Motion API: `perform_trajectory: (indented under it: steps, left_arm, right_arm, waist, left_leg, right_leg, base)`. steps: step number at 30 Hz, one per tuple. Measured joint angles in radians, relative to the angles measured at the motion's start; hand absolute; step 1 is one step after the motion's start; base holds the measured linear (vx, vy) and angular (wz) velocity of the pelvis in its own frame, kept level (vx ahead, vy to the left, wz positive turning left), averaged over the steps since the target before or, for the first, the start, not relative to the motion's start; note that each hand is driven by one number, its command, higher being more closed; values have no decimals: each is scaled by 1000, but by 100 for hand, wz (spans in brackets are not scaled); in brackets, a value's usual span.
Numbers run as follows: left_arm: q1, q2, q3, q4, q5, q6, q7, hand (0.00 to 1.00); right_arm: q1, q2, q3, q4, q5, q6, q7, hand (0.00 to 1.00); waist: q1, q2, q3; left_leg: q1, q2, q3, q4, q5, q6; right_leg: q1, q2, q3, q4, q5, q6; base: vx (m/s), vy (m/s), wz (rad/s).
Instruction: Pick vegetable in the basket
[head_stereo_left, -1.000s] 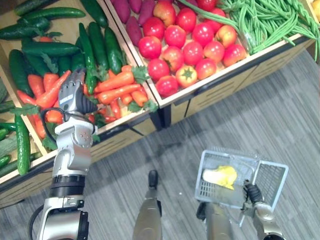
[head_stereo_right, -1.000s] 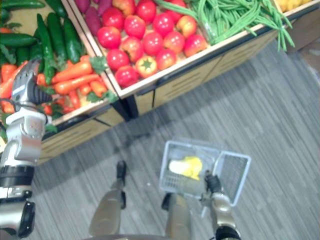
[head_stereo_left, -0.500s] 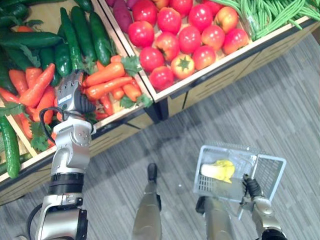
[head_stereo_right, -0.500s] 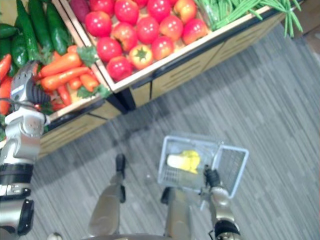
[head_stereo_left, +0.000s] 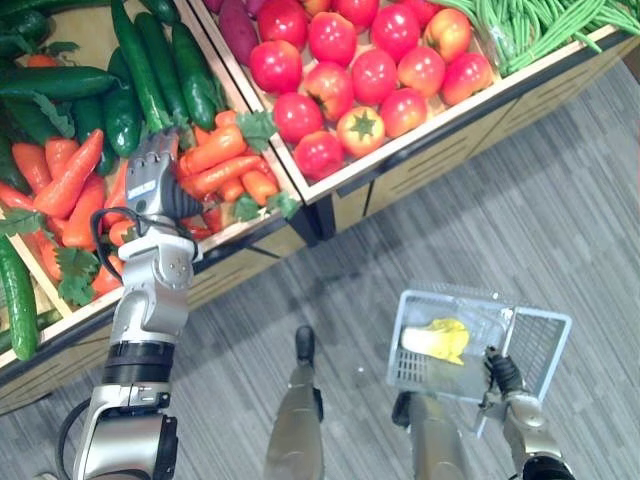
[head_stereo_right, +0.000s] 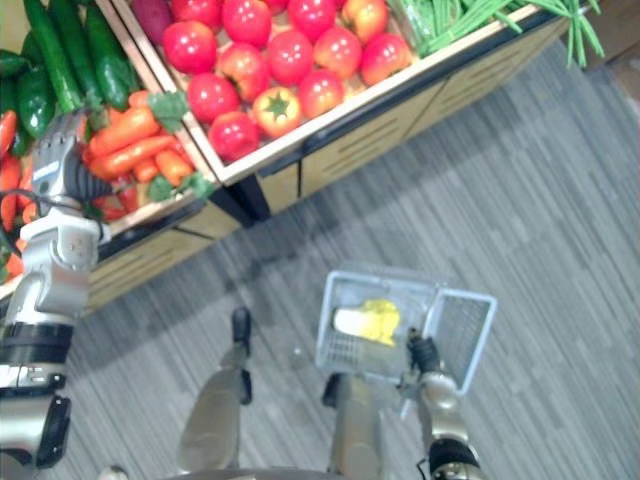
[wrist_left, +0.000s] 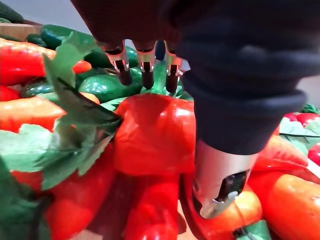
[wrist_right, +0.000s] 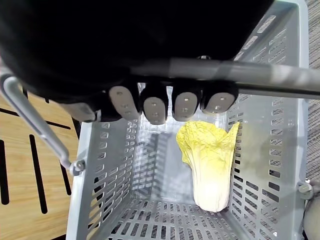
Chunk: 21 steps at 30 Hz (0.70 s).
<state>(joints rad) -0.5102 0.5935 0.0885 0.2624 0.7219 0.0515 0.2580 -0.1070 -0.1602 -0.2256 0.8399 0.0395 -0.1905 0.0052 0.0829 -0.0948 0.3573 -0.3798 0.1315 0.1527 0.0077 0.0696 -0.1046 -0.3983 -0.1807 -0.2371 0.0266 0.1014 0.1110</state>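
Left wrist view shows me the left hand (head_stereo_left: 153, 182), fingers straight, over a carrot (wrist_left: 155, 134) in the far-left bin (head_stereo_left: 258, 225), while the right hand (wrist_right: 155, 102) grips the handle (wrist_right: 260, 83) of the near-right basket (wrist_right: 290, 150), cabbage (wrist_right: 210, 160) inside.

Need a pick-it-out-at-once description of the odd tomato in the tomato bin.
On the wooden produce stand, find the compartment of red tomatoes between the carrots and the green beans. Near its front rim sits one tomato turned stem-up. It is orange-tinted with a green star-shaped calyx on top, unlike its plain red neighbours.
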Motion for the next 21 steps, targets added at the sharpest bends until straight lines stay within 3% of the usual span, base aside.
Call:
perform_trajectory:
  steps: [2,3,21]
  left_arm:
    - [0,0,-13,-14,0,-8,0,0]
    - [0,0,-17,-15,0,-11,0,100]
    - [-85,-2,-33,123,-1,-13,1,100]
  right_arm:
    - [0,0,1,0,0,0,0,100]
    - [-1,0,1,0,0,-1,0,100]
    - [-11,0,19,-2,1,-2,-3,100]
  waist:
    - [-1,0,0]
    - [-2,0,0]
    - [-20,-8,4]
  left_leg:
    - [1,0,1,0,0,0]
    - [0,0,2,0,0,0]
    - [-6,14,29,7,-5,-2]
  right_leg:
    - [0,0,2,-2,2,0]
    - [0,1,3,-6,5,-1]
    - [-10,11,29,-31,31,-2]
  base:
    - [2,-8,-2]
    - [9,-23,-6]
    - [-1,-15,-4]
